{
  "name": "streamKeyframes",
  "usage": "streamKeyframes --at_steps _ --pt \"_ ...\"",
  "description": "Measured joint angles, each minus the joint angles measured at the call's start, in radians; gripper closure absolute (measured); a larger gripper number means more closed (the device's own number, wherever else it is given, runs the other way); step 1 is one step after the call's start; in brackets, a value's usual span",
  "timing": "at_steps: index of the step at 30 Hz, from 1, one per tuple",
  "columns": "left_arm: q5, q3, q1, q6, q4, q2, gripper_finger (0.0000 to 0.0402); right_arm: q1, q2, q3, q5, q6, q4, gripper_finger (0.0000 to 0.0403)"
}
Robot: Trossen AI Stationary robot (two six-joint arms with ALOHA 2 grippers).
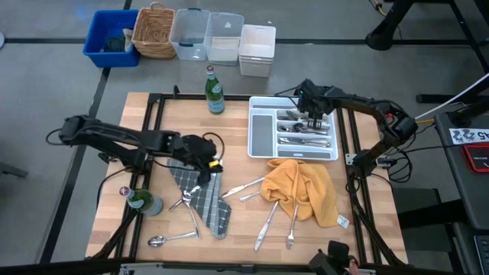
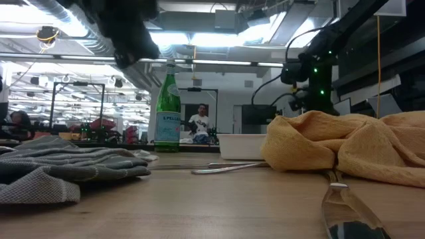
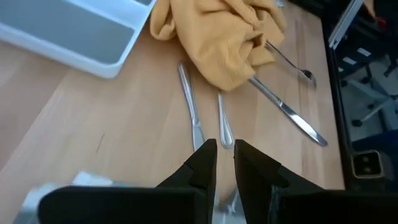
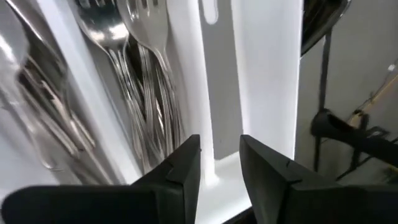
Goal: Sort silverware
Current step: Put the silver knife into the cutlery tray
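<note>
Tabletop silverware point(image 1: 269, 218) lies fanned lengthwise beneath the yellow cloth point(image 1: 302, 188); both hands, left point(image 3: 224, 163) and right point(image 4: 219, 163), gape slightly, empty.

Grey floor point(image 1: 46, 99) w/ bins point(image 1: 191, 34); ceiling strip lights point(image 2: 199, 40); person point(image 2: 198, 123) in bkgd.

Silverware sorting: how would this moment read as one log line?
left gripper: over grey cloth, slightly open, empty | right gripper: over tray, open, empty | loose silverware: remains by yellow cloth

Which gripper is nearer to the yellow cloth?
Left. The left gripper hovers over the grey cloth just beside the yellow cloth; the right gripper is farther, above the white tray.
</note>
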Motion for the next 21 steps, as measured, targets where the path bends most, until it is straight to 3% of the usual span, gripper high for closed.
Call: streamKeyframes --at_steps 8,13,21 --pt "0.0 0.0 0.038 0.145 0.26 0.156 0.0357 0.0 0.0 0.139 -0.177 0.14 -0.087 0.0288" --pt "0.003 0.0 0.074 0.137 0.344 0.243 0.0356 0.0 0.0 0.227 -0.331 0.209 -0.094 0.0288" --pt "0.142 0.007 0.092 0.076 0.541 0.383 0.0356 0.0 0.0 0.331 -0.468 0.219 -0.092 0.0288"
